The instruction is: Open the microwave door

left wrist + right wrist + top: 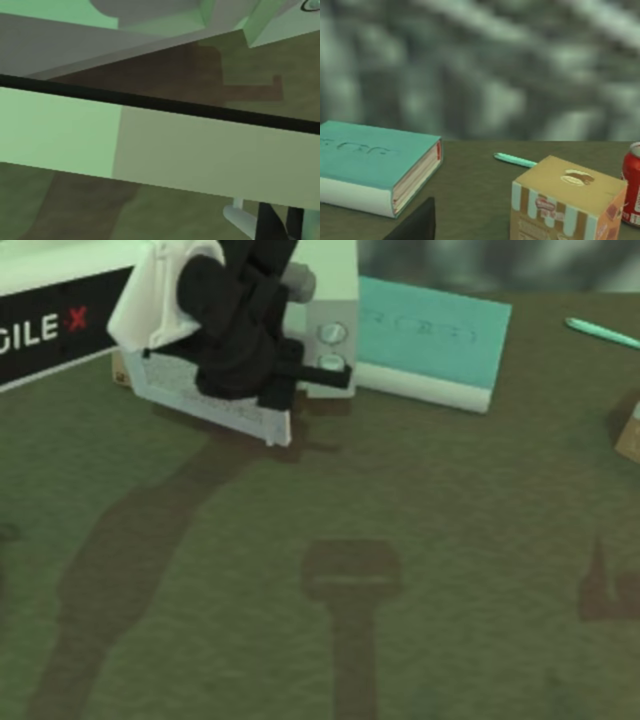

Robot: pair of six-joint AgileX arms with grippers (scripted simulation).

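The microwave (325,300) sits at the far edge of the table (420,540), toward the far left corner. Its two round knobs (331,347) face the near side. The microwave door (215,405) already hangs out from the box at a slant, partly open. In the left wrist view the door (200,150) fills most of the picture as a wide pale band with a dark line along its edge.

The left gripper (320,375) is right at the door, by the knob side, with the black arm lying over the door. I cannot tell if its fingers are spread or pressed together, because the arm hides them from above and the wrist view is too close.

To do this step well, I think the left arm should move in a round path, like the door swings, not in a straight line. A straight pull could drag the whole microwave or slip off the handle. Go slow and keep hold of the handle side.

A teal book (430,340) lies just beside the microwave. The right gripper (415,225) is parked off at the right side, near a snack box (567,202), a red can (632,182) and a teal pen (515,160). Only a dark bit of it shows, so its fingers are hidden too.
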